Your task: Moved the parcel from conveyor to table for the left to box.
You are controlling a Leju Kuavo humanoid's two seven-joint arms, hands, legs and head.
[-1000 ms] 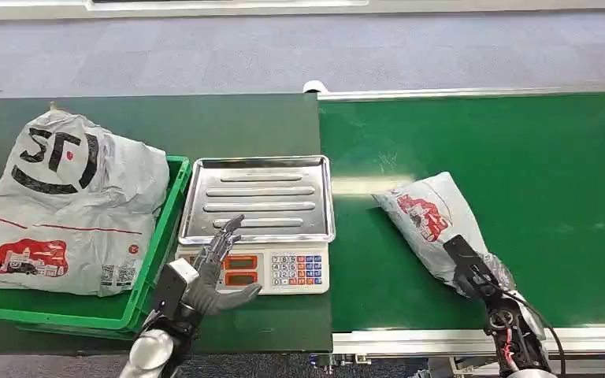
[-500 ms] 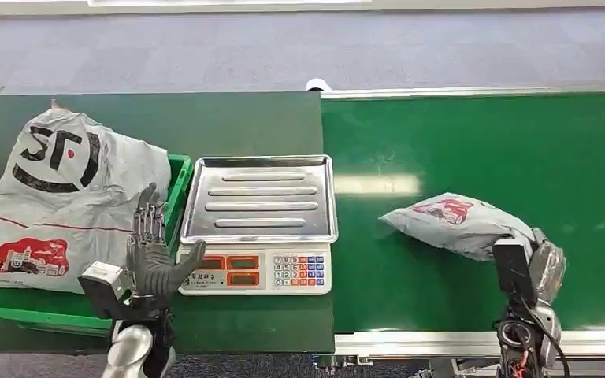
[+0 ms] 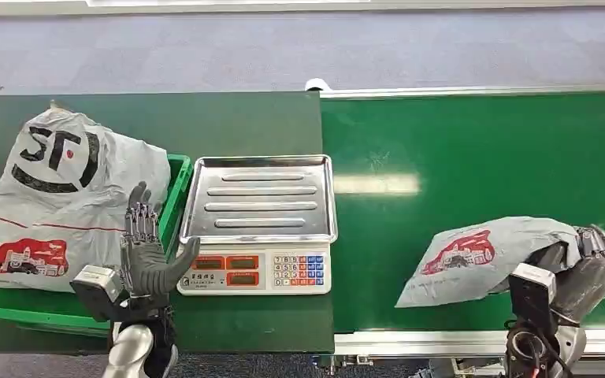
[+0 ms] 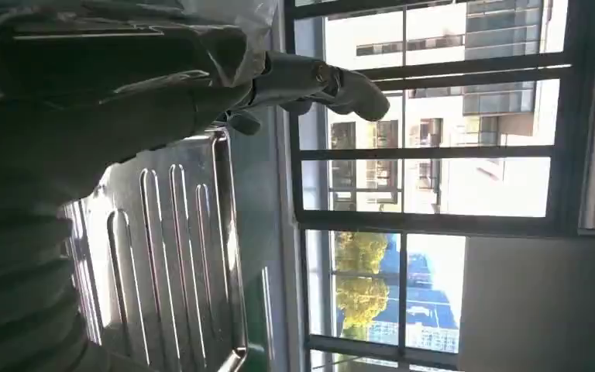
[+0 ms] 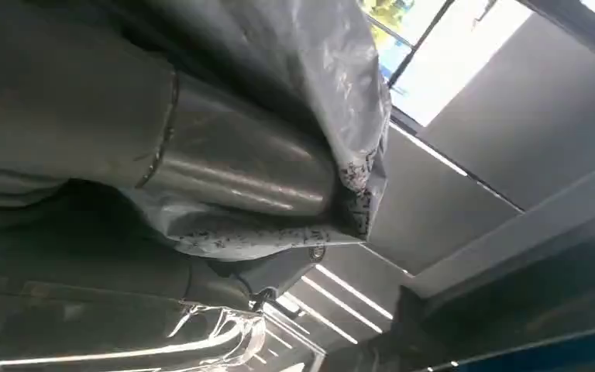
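A grey plastic parcel (image 3: pixel 484 257) with a red print hangs over the near edge of the green conveyor (image 3: pixel 480 150). My right hand (image 3: pixel 579 272) grips its right end, and the bag's film (image 5: pixel 279 108) wraps around the thumb (image 5: pixel 225 167) in the right wrist view. My left hand (image 3: pixel 148 253) stands upright and open, fingers spread, between the green box (image 3: pixel 175 206) and the scale's keypad. Seen from the left wrist, its thumb (image 4: pixel 314 81) reaches past the steel tray (image 4: pixel 163 248).
A weighing scale with a steel tray (image 3: pixel 260 197) sits on the dark table (image 3: pixel 205 118) beside the conveyor. A large grey courier bag (image 3: pixel 63 201) fills the green box at the left. Grey floor lies beyond.
My right hand has lifted the parcel and swung it right and toward the near edge of the conveyor. My left hand has moved left from the scale to the box side and turned upright.
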